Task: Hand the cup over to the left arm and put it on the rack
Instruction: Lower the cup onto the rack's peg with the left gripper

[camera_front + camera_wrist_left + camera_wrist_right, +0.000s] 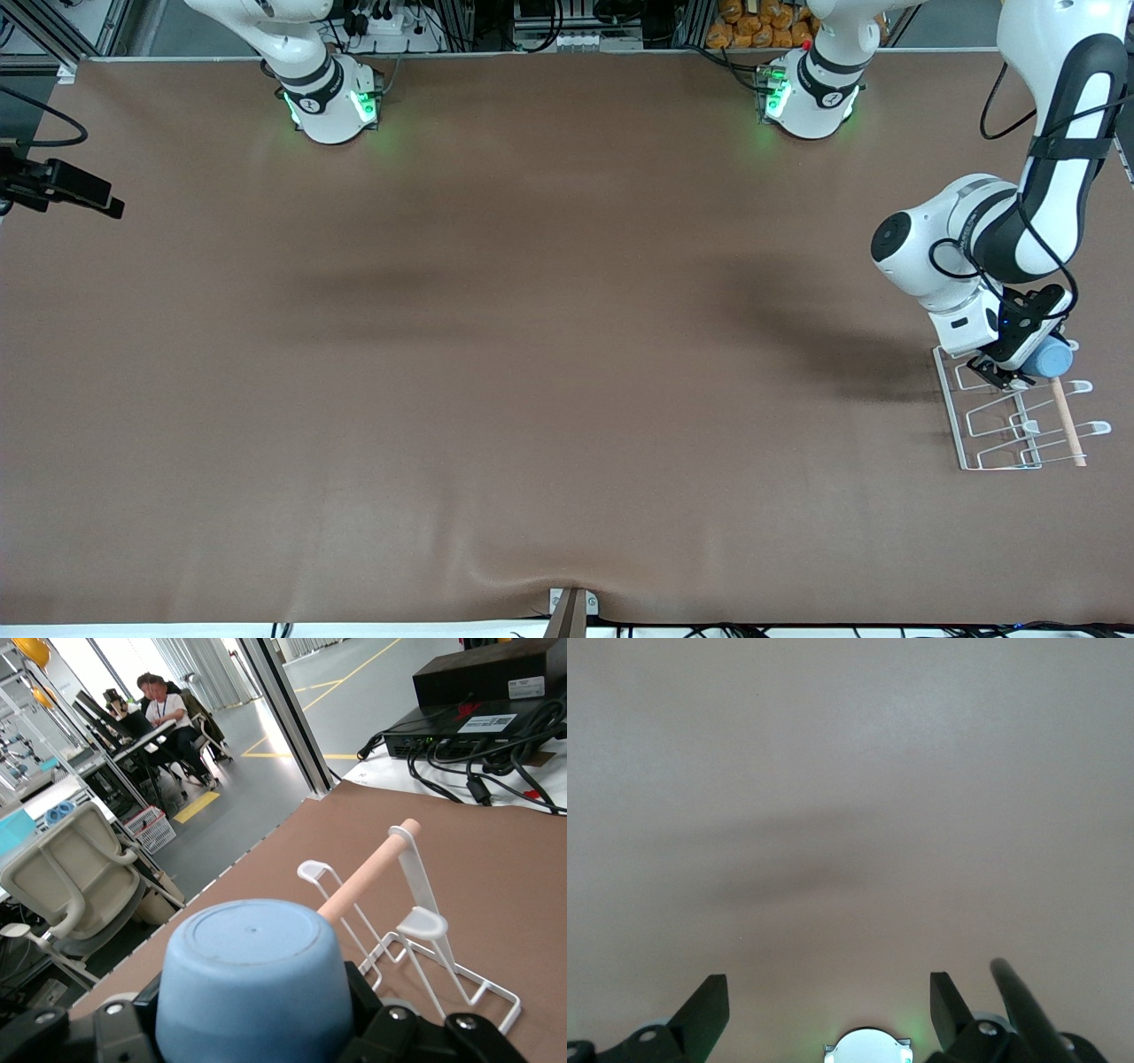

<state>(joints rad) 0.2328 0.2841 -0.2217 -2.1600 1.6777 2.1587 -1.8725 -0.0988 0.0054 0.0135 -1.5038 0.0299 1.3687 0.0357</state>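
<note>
- Toward the right arm's end of the table [496, 354], I see that arm's base and gripper; its wrist view shows the right end effector [828, 1010] with fingers spread apart over bare table, waiting.
- At the left arm's end, I read the left end effector [1019, 359] as clamped on the cup [1052, 357], held upside down at the rack [1019, 416].
- The rack's wooden rod [1067, 421] lies along its outer edge.
</note>
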